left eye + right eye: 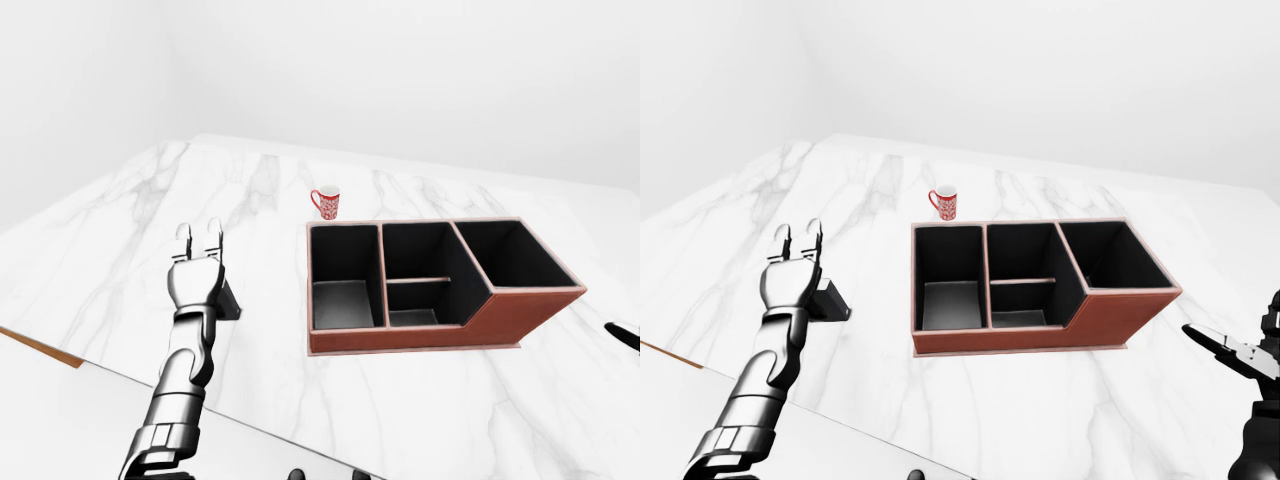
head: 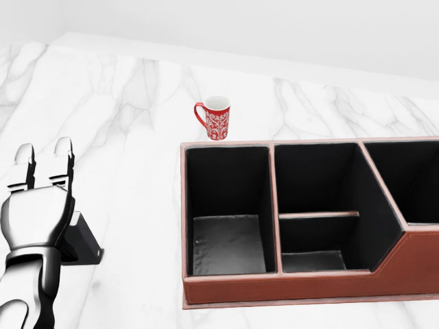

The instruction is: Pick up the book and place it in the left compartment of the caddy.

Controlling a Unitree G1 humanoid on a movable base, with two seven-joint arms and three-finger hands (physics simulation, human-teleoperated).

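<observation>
Left robot hand (image 2: 42, 179) hovers over the dark book (image 2: 81, 241) on the surface (image 1: 260, 190), fingers open, nothing grasped. A shallow grip could drop it short of the caddy (image 2: 226, 291)'s empty left compartment (image 2: 226, 240). Right robot hand (image 1: 1230, 352) idles, fingers apparently spread.

left robot hand (image 1: 790, 283) over dark book (image 1: 828, 300), caddy (image 1: 1040, 336) to its right, mug (image 1: 944, 203) beyond.

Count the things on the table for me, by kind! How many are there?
Mug: 1
Caddy: 1
Book, dark, under the left hand: 1
Total: 3
</observation>
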